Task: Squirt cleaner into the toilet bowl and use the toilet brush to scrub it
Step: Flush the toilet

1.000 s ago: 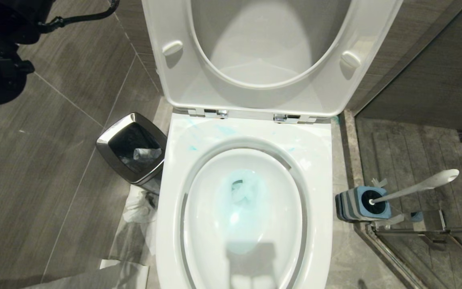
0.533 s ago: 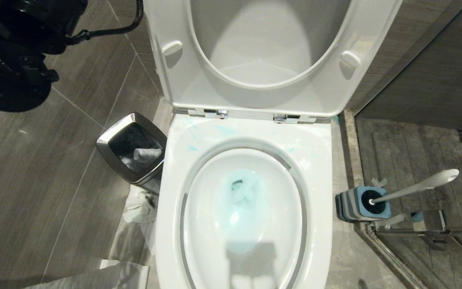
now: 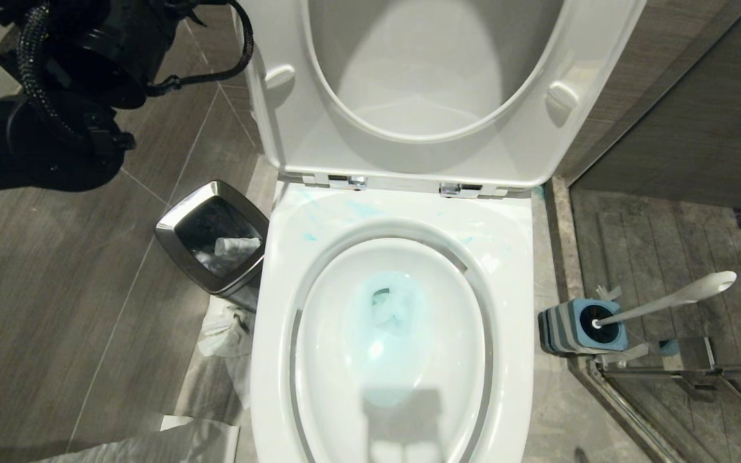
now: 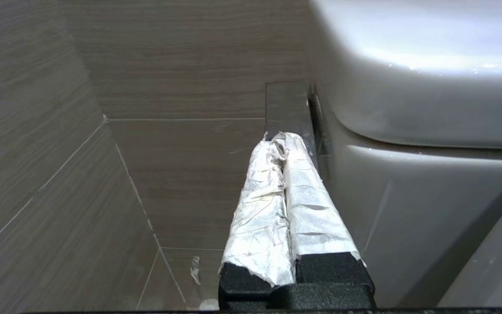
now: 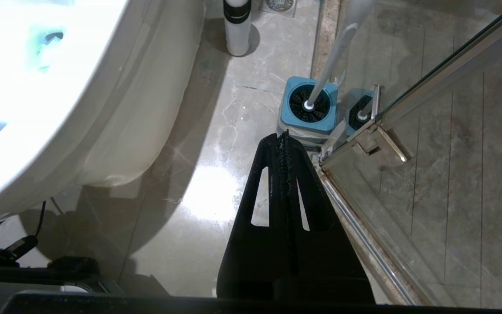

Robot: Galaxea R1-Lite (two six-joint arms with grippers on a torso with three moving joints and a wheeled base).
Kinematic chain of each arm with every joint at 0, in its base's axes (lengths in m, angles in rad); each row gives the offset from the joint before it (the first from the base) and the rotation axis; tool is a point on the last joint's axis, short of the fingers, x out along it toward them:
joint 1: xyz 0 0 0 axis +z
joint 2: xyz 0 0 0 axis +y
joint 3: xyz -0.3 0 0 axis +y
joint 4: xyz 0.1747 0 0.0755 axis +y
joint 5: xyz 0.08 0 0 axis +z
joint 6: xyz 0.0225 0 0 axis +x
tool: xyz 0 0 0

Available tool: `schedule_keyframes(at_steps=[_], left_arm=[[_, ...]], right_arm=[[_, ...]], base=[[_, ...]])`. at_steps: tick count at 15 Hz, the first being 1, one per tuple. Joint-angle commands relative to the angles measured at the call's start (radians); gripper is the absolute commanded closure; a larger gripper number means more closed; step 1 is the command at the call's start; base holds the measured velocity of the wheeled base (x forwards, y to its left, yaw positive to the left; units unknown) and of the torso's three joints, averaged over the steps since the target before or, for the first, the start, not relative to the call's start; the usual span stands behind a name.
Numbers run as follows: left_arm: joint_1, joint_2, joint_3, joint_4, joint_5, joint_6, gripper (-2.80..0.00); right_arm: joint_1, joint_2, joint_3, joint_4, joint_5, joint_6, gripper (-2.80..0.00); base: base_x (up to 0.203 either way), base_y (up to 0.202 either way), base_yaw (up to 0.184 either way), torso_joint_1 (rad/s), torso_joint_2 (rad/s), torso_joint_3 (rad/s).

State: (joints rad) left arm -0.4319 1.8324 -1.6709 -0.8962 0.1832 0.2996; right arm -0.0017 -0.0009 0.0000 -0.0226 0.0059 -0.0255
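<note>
Grey-tiled floor (image 3: 74, 308): one toilet bowl (image 3: 396, 270) (cleaner (image 3: 386, 321) pooled centrally), one toilet brush (image 3: 679, 299) at 3 o'clock. Left gripper (image 4: 283, 137) and right gripper (image 5: 283, 137) were fully closed, empty.

The black left arm (image 3: 55, 96), with its ribbed cable, now reaches further into the head view from the upper left corner, over the grey floor tiles (image 3: 55, 289); its round black joint housing now sits closer to the raised white plastic toilet lid (image 3: 280, 128), its looped cable nearly at that lid's edge
</note>
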Motion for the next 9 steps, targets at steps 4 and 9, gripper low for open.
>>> schedule_keyframes(at_steps=[4,9], left_arm=[[-0.001,0.061,-0.004,0.002,-0.001,0.001,0.00],[-0.001,0.070,-0.004,0.003,-0.021,0.001,0.00]], right_arm=[[0.000,-0.001,0.012,0.000,0.000,-0.001,0.00],[0.000,-0.001,0.012,0.000,0.000,-0.001,0.00]], base=[[0.000,0.000,0.000,0.000,0.00,0.000],[0.000,0.000,0.000,0.000,0.00,0.000]])
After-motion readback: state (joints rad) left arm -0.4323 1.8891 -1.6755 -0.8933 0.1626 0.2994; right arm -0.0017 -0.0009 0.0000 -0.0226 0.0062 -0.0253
